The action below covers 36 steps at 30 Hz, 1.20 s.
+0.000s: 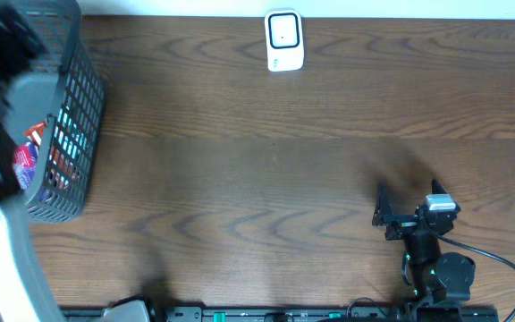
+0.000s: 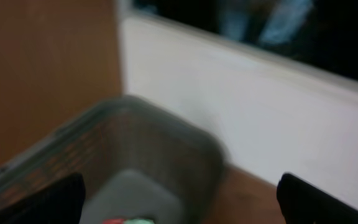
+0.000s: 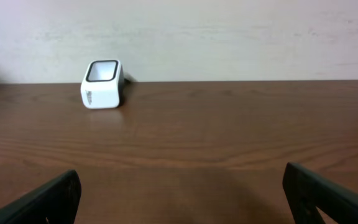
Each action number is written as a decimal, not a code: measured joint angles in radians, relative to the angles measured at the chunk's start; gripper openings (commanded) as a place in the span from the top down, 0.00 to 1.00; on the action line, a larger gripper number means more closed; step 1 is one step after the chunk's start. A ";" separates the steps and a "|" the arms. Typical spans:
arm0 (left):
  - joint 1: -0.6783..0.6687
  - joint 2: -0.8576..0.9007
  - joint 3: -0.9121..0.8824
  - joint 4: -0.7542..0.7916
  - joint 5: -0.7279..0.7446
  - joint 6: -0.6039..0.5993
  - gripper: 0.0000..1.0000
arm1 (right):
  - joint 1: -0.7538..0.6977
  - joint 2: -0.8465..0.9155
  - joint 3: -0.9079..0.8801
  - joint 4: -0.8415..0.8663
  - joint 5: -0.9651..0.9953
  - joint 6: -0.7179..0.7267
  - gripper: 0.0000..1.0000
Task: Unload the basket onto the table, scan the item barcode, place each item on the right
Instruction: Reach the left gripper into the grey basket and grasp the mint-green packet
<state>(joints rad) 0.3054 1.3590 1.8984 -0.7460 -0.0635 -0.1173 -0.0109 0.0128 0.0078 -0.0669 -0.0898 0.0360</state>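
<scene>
A white barcode scanner (image 1: pixel 283 40) stands at the table's far edge and shows small in the right wrist view (image 3: pixel 102 83). Red and teal packaged items (image 1: pixel 43 152) lie in a grey mesh basket (image 1: pixel 79 107) at the far left. My left arm (image 1: pixel 3 224) reaches over that basket, blurred. Its gripper (image 2: pixel 179 186) hangs open above the basket's (image 2: pixel 148 143) inside, nothing between the fingers, a red and green item (image 2: pixel 129 220) just below. My right gripper (image 1: pixel 383 213) sits low at the front right, open and empty (image 3: pixel 182 186), facing the scanner.
A pale wall (image 3: pixel 229 37) runs behind the table's far edge. Bare brown wood (image 1: pixel 266 179) stretches between the basket and the right arm. The right arm's cable (image 1: pixel 508 268) loops near the front right corner.
</scene>
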 measured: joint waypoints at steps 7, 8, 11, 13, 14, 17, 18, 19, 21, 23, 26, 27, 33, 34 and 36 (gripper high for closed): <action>0.179 0.328 0.230 -0.241 0.101 -0.014 0.02 | 0.000 0.000 0.000 0.000 0.000 0.000 0.01; 0.193 0.357 0.230 -0.282 0.109 -0.014 0.02 | 0.000 0.000 0.000 0.000 0.000 0.000 0.01; 0.224 0.424 0.230 -0.327 0.115 -0.014 0.02 | 0.000 0.000 0.000 0.000 0.000 0.000 0.01; 0.241 0.455 0.230 -0.352 0.117 -0.014 0.02 | 0.000 0.000 0.000 0.000 0.000 0.000 0.01; 0.251 0.468 0.230 -0.364 0.117 -0.014 0.02 | 0.000 0.000 0.000 0.000 0.000 0.000 0.01; 0.279 0.501 0.230 -0.391 0.117 -0.013 0.02 | 0.000 0.000 0.000 0.000 0.000 0.000 0.01; 0.288 0.509 0.230 -0.398 0.117 -0.012 0.02 | 0.000 0.000 0.000 0.000 0.000 0.000 0.01; 0.296 0.517 0.230 -0.405 0.117 -0.011 0.02 | 0.000 0.000 0.000 0.000 0.000 0.000 0.01; 0.309 0.527 0.230 -0.415 0.117 -0.005 0.02 | 0.000 0.000 0.000 0.000 0.000 0.000 0.01; 0.313 0.536 0.230 -0.434 0.117 -0.001 0.02 | 0.000 0.000 0.000 0.000 0.000 0.000 0.01; 0.312 0.551 0.230 -0.445 0.117 0.006 0.02 | 0.000 0.000 0.000 0.000 0.000 0.000 0.01; 0.309 0.562 0.230 -0.446 0.117 0.008 0.02 | 0.000 0.000 0.000 0.000 0.000 0.000 0.01; 0.275 0.634 0.230 -0.421 0.116 0.011 0.02 | 0.000 0.000 0.000 0.000 0.000 0.000 0.01; 0.267 0.648 0.230 -0.419 0.113 0.010 0.02 | 0.000 0.000 0.000 0.000 0.000 0.000 0.01; 0.250 0.681 0.230 -0.417 0.097 0.003 0.02 | 0.000 0.000 0.000 0.000 0.000 0.000 0.01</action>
<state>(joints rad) 0.5552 2.0403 2.1284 -1.1625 0.0334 -0.1139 -0.0109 0.0128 0.0078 -0.0666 -0.0898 0.0360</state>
